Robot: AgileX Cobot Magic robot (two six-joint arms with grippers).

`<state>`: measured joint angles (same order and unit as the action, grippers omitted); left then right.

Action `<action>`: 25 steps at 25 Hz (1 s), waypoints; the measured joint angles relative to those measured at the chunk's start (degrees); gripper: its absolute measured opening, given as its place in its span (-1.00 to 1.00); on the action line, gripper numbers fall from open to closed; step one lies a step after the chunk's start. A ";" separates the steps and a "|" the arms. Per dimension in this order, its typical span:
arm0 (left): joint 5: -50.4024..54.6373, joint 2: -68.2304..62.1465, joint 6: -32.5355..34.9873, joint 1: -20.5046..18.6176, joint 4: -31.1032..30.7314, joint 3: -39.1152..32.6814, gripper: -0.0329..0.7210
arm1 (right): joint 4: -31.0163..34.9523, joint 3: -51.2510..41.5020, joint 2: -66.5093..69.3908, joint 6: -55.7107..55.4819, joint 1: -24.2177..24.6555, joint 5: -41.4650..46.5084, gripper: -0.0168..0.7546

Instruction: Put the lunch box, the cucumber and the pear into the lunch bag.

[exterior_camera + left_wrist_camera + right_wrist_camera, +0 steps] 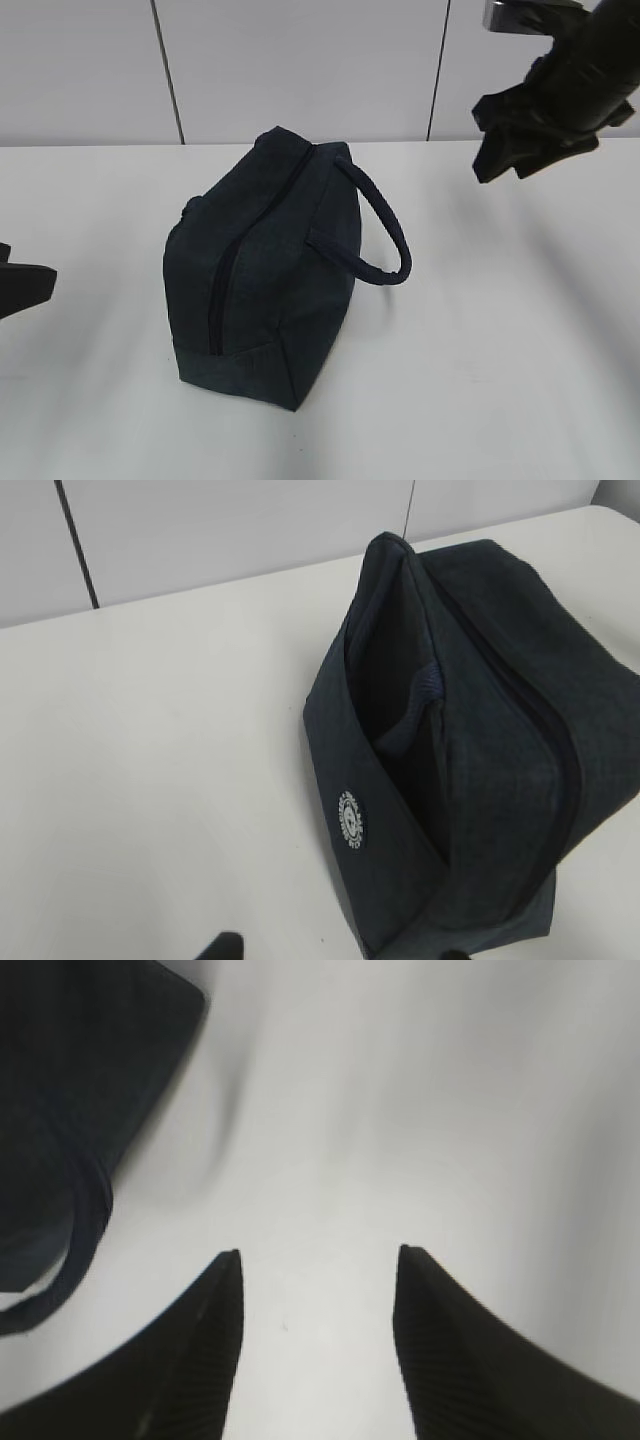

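The lunch bag (262, 270) sits near the middle of the white desk (500, 350), a boxy shape of dark navy woven fabric with a dark zipper (235, 260) running along its top, closed as far as I can see. One padded loop handle (385, 230) curves out toward the right edge of the desk. On the bag's side, a small round white emblem (350, 819) carries lettering too small for me to read. My right gripper (318, 1255) hangs above bare desk beside the bag, its ribbed black jaws spread apart and holding nothing. Of my left gripper (25, 285) I see only a dark part at the left edge; whether its jaws are open or closed, I cannot tell.
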<state>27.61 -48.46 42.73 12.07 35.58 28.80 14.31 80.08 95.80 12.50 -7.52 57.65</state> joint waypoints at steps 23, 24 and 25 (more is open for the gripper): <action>24.77 26.59 -35.86 0.00 -30.56 1.11 -0.08 | -12.63 -37.71 -56.65 -10.81 -0.46 3.42 0.04; 26.38 27.67 -36.35 0.00 -31.57 1.55 -0.09 | -12.98 -37.74 -58.40 -10.81 -0.46 4.07 0.04; 27.89 28.80 -36.66 0.00 -32.49 2.01 -0.10 | -13.26 -37.77 -59.64 -10.81 -0.46 4.51 0.04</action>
<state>55.50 -19.66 6.07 12.07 3.10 30.80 1.05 42.31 36.15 1.69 -7.98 62.16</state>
